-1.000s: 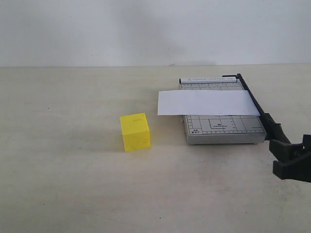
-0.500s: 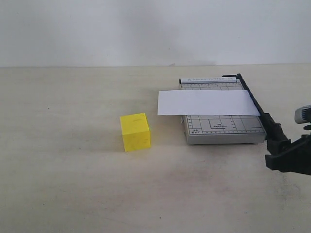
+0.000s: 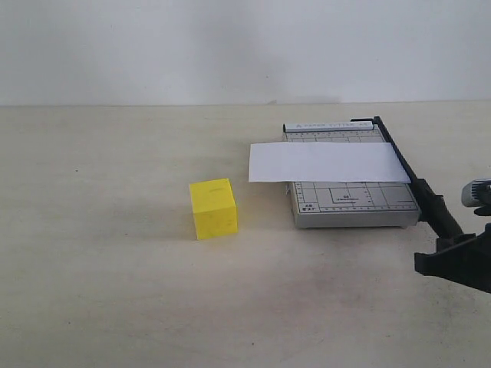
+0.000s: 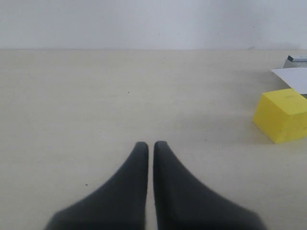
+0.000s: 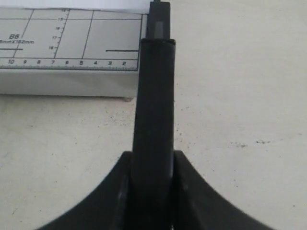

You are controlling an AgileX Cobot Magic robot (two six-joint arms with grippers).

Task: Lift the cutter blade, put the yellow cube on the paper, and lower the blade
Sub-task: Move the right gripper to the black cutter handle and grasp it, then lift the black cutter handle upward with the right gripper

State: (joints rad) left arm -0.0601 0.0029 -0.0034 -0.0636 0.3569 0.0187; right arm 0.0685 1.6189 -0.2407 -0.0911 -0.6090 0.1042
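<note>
The yellow cube [image 3: 213, 208] rests on the table left of the grey cutter board [image 3: 353, 203], apart from it. The white paper [image 3: 326, 162] lies across the board and sticks out over its left edge. The cutter blade [image 3: 403, 165] lies down along the board's right side. Its thick black handle [image 5: 153, 96] runs between the fingers of my right gripper [image 5: 152, 158], which is shut on it. My left gripper [image 4: 150, 144] is shut on nothing, high over bare table. The cube [image 4: 283, 115] sits well off to its side.
A pale table [image 3: 115, 291] carries everything, and a white wall [image 3: 230, 46] runs behind it. The board's corner [image 5: 67, 43] with its ruler markings lies just beyond the right gripper. The left arm does not appear in the exterior view.
My right gripper has slid a little down and left in the exterior view, settling on the handle end. The blade, cube and paper have not moved.
</note>
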